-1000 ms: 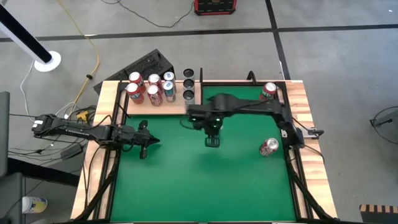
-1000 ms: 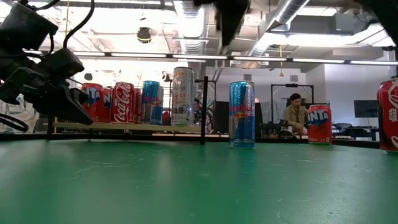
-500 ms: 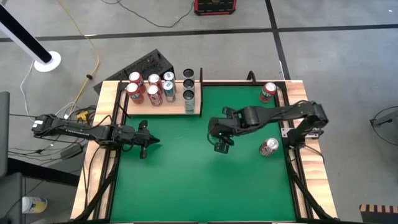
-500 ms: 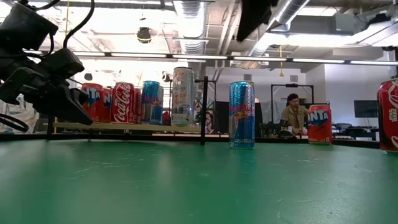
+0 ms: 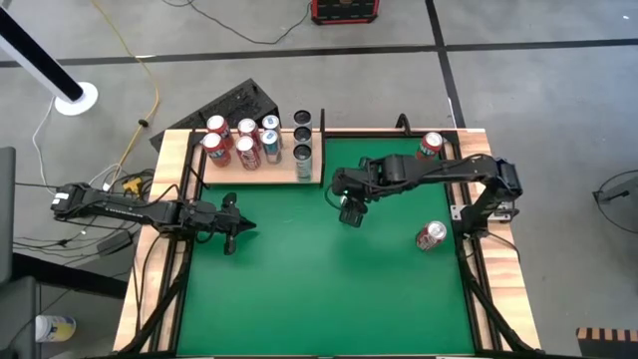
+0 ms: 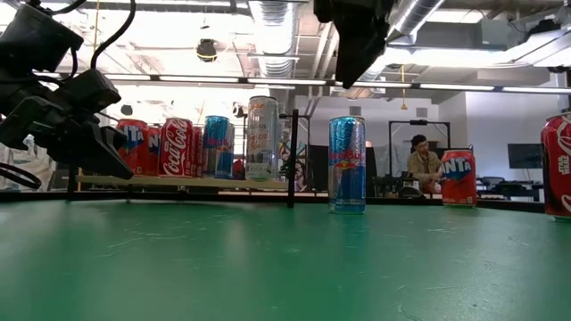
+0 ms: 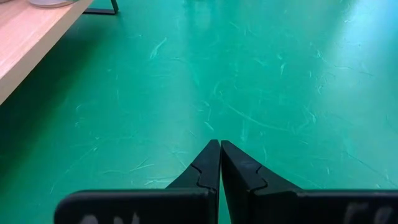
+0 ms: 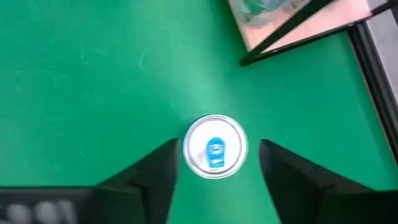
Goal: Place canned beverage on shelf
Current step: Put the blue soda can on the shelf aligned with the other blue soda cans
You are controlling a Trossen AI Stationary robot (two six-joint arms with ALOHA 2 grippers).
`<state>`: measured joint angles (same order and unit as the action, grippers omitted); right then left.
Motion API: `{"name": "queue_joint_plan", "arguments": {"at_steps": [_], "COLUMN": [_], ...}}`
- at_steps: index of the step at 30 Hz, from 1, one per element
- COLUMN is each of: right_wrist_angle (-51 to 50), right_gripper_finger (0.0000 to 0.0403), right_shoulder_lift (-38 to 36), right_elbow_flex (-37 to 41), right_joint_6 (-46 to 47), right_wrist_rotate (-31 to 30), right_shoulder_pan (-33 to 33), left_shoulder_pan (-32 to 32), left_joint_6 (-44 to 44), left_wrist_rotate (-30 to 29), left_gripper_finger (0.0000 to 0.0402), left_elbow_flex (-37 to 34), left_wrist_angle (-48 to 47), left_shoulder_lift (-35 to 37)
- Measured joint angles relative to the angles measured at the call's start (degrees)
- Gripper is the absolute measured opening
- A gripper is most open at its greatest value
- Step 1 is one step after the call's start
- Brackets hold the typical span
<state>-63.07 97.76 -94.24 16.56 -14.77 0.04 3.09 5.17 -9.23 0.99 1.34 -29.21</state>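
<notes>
Now, right gripper (image 8: 214, 163): above an upright blue can (image 8: 214, 149) on the green felt, fingers (image 8: 155, 168) spread either side of its top, not gripping it.
Blue can: standing free on the table (image 5: 319, 289), near the shelf's right end, apart from it.
Shelf (image 5: 261, 172): at the table's far left, with several upright cans (image 5: 244, 142).
Left gripper (image 7: 219, 167): fingers pressed together, empty, low over the felt at the left.
Other cans: one red can (image 5: 431, 235) standing near the right edge, another (image 5: 430, 146) at the far right corner.

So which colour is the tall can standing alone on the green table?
The tall can is blue and silver; the low view shows it best.
</notes>
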Motion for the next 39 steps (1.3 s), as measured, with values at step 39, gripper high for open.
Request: {"name": "queue_joint_plan", "arguments": {"at_steps": [39], "right_wrist_angle": [-5.43], "right_gripper_finger": [0.0378], "right_shoulder_lift": [13.64], "right_elbow_flex": [-0.19], "right_joint_6": [-4.91], "right_wrist_rotate": [7.18], "right_shoulder_pan": [-3.94], "left_shoulder_pan": [-0.02], "left_joint_6": [0.00], "left_wrist_rotate": [0.00], "left_gripper_finger": [0.0000], "left_elbow_flex": [0.02], "left_wrist_angle": [0.00], "left_shoulder_lift": [0.00]}}
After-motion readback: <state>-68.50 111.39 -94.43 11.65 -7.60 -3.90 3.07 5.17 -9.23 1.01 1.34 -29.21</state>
